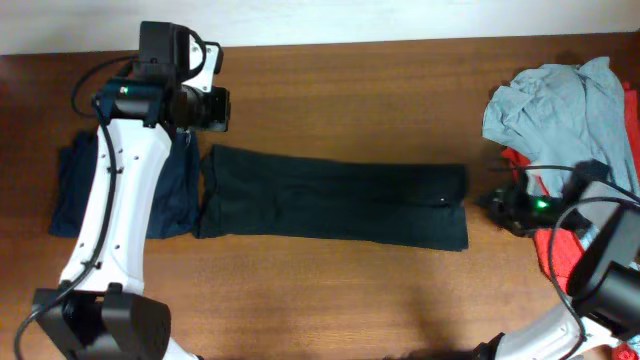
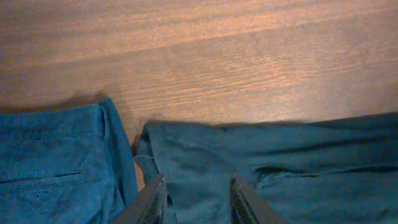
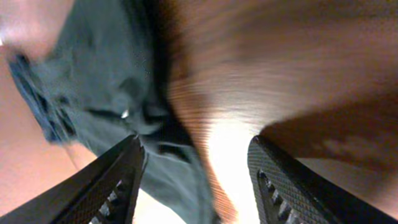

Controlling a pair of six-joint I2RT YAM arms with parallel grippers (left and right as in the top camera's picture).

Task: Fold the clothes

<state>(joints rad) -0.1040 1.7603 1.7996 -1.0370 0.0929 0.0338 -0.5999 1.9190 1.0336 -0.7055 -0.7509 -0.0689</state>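
The clothes, a black T-shirt (image 1: 330,195), lie on the table as a long flat strip running left to right, with a small white mark (image 1: 443,200) near the right end. My left gripper (image 1: 207,120) hovers at the strip's upper left corner. In the left wrist view its jaws (image 2: 198,180) stand apart over the black cloth (image 2: 292,168), with nothing pinched between them. My right gripper (image 1: 490,203) sits just off the strip's right end. Its fingers (image 3: 194,149) are wide apart above the shirt's edge (image 3: 106,81) and bare wood.
A dark navy garment (image 1: 70,190) lies folded left of the shirt, partly under my left arm, and shows in the left wrist view (image 2: 56,162). A light grey shirt (image 1: 560,100) and a red one (image 1: 560,245) are piled at the right edge. Brown wooden table (image 1: 350,90).
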